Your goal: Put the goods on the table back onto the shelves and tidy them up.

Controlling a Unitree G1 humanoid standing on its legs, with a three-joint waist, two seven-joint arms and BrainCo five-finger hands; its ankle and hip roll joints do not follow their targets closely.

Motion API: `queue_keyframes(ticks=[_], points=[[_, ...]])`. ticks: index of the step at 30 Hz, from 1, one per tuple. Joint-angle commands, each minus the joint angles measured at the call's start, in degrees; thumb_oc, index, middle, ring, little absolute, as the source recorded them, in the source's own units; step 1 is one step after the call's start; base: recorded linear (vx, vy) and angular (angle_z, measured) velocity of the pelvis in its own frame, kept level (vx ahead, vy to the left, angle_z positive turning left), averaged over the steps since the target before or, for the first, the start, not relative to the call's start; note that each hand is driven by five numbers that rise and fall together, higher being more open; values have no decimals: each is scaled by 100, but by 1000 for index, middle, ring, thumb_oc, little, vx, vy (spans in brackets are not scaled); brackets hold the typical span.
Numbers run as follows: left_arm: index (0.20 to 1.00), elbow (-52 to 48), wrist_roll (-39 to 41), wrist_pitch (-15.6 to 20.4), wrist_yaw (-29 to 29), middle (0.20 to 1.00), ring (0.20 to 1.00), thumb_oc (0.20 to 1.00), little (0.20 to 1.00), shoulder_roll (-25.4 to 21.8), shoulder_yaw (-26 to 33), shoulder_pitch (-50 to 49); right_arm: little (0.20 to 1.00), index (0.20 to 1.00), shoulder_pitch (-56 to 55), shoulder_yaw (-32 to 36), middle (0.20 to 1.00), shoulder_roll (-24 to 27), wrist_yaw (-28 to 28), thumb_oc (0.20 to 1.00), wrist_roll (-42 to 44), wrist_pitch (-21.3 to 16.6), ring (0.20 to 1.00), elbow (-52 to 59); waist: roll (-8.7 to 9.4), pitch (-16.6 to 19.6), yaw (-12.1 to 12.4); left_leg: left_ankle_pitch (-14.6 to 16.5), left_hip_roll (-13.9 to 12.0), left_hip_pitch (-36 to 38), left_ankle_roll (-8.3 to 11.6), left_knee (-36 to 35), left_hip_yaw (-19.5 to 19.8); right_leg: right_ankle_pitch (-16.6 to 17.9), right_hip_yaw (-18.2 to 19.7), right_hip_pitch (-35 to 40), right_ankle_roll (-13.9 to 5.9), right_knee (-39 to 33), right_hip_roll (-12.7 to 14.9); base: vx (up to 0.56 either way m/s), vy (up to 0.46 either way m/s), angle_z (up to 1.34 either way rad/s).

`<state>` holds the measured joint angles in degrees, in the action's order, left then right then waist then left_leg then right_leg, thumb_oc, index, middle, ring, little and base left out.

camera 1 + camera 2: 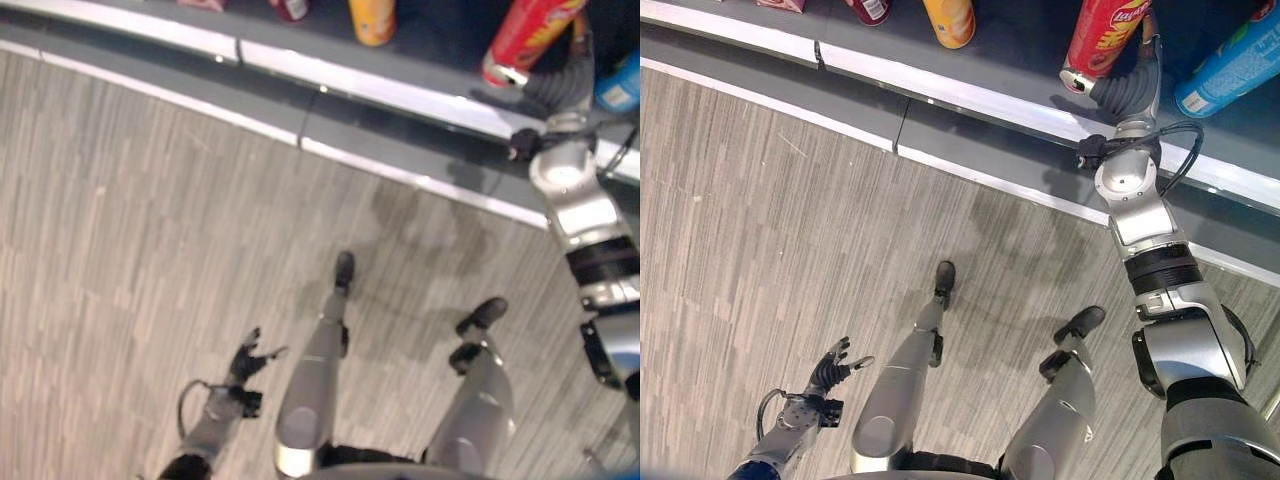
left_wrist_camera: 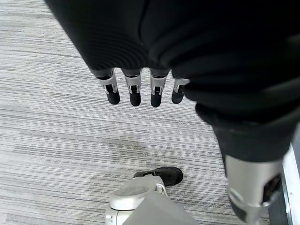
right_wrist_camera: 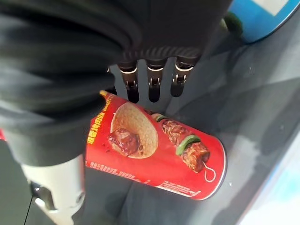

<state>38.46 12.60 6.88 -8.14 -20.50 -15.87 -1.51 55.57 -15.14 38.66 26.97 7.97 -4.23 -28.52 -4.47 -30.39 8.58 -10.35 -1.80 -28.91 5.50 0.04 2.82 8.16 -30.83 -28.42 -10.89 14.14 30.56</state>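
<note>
So the right hand [image 1: 1127,88] is reaching up onto the grey shelf [image 1: 1020,50] with a tall red cardboard chip canister [image 1: 1102,35], the kind with a metal bottom rim and a snack picture on the side. In the right wrist view the canister [image 3: 154,150] sits just under the fingers [image 3: 152,86], which look fairly straight, and I honestly can't tell if the thumb is wrapped round it or the hand is just resting against it. My guess: it's light, stiff, smooth, a bit slippery, and dents if squeezed hard. Best hold is round the middle of the tube, not the ends. Next to it are a blue cylindrical tub [image 1: 1230,65] and an orange-yellow canister [image 1: 952,20]. The left hand [image 1: 830,368] hangs low over the grey striped floor [image 1: 130,230], fingers loosely spread, empty.
</note>
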Motion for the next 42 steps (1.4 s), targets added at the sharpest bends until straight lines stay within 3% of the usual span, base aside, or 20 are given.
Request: queue_keyframes(ticks=[1, 42], points=[[1000, 44, 243, 28, -72, 1000, 1000, 1000, 1000, -252, -398, -200, 1000, 1000, 459, -60, 1000, 364, 109, 1000, 35, -179, 1000, -44, -230, 113, 227, 773, -7, 603, 148, -504, -119, 46, 683, -613, -411, 971, 252, 0, 0, 0], [1000, 58, 342, 36, -73, 1000, 1000, 1000, 1000, -268, -463, -173, 1000, 1000, 832, -338, 1000, 270, 46, 1000, 60, -103, 1000, -447, -294, 171, 253, 773, 15, 619, 149, -504, -96, 62, 678, -620, -411, 1021, 291, 0, 0, 0]])
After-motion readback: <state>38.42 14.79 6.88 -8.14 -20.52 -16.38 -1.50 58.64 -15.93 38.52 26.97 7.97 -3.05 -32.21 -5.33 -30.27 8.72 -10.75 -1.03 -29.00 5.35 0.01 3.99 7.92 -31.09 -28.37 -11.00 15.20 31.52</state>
